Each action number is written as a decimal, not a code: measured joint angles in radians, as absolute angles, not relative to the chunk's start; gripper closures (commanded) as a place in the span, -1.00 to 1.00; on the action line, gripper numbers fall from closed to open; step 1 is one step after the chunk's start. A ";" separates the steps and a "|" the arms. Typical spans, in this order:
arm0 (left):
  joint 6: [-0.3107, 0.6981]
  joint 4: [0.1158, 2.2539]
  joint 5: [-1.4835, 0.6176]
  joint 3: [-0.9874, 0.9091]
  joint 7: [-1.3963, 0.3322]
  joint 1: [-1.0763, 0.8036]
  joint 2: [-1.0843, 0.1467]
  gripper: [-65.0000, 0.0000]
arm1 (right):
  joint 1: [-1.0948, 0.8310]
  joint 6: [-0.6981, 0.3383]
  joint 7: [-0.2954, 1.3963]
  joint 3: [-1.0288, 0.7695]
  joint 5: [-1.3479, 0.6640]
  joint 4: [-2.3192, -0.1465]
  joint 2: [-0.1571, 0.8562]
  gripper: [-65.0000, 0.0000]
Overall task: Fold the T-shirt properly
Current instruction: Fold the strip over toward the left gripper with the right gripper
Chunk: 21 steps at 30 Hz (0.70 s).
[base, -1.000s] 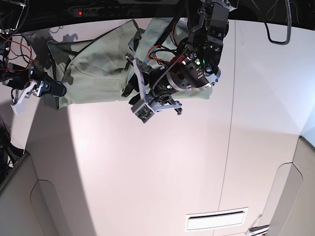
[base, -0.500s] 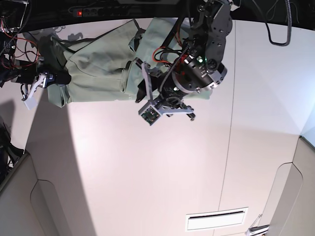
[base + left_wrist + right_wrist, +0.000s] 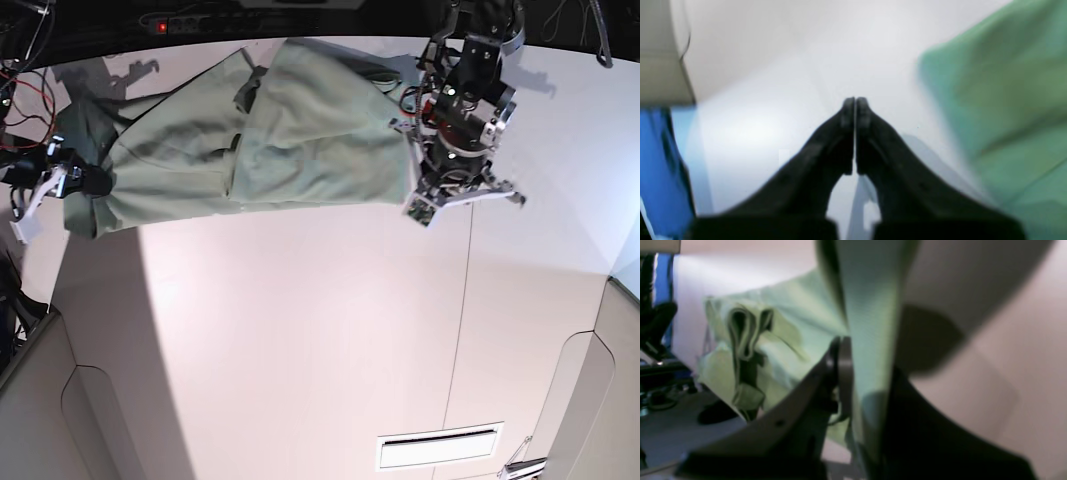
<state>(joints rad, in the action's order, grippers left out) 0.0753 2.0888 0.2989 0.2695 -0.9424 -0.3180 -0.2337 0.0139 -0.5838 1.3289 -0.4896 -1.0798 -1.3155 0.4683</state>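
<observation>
Item one, the T-shirt (image 3: pixel 300 130): pale sage green, lying along the far edge of the white table (image 3: pixel 320 330), bunched lengthwise, not flat. I count at least one loose fold running across its middle and a doubled-over flap at the far edge; no sleeve or collar reads clearly from the base view. One end hangs near the table's corner on the base view's left.

Item two, right gripper (image 3: pixel 867 380): jaws clamped on a hanging edge of the shirt. In the right wrist view the cloth runs straight down between them, and a folded, trimmed part (image 3: pixel 746 330) of the garment shows beyond. In the base view this gripper (image 3: pixel 85 182) sits at the shirt's end on that view's left.

Item three, left gripper (image 3: pixel 855 110): jaws pressed together with nothing between them, poised over bare table, the shirt just beside it. In the base view its arm (image 3: pixel 462 110) stands at the shirt's other end.

Item four, progress, my judgement: early. The garment is gathered, not spread; no neat fold is in place. What I read as left: lay it out flat, bring the sleeves in, fold the body over, square the edges.

Item five, background: a power strip (image 3: pixel 200 20) beyond the table's far edge.
</observation>
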 measured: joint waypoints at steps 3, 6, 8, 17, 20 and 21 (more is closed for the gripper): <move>0.078 2.089 0.294 0.215 -0.942 -0.361 -0.233 1.00 | 0.014 -0.584 1.327 -0.516 -1.077 -1.343 0.488 1.00; 0.099 2.089 0.286 0.195 -0.942 -0.408 -0.233 1.00 | 0.014 -0.579 1.381 -0.519 -1.139 -1.368 0.499 1.00; 0.121 2.089 0.242 0.195 -0.942 -0.437 -0.233 1.00 | 0.011 -0.579 1.414 -0.517 -1.303 -1.384 0.493 1.00; 0.190 2.089 0.114 0.196 -0.942 -0.463 -0.231 1.00 | 0.000 -0.581 1.410 -0.415 -1.445 -1.556 0.319 1.00; 0.208 2.089 0.079 0.196 -0.942 -0.466 -0.233 1.00 | 0.006 -0.581 1.410 -0.302 -1.447 -1.585 0.237 1.00; 0.208 2.089 0.078 0.196 -0.942 -0.465 -0.231 1.00 | 0.006 -0.585 1.410 -0.262 -1.447 -1.586 0.212 1.00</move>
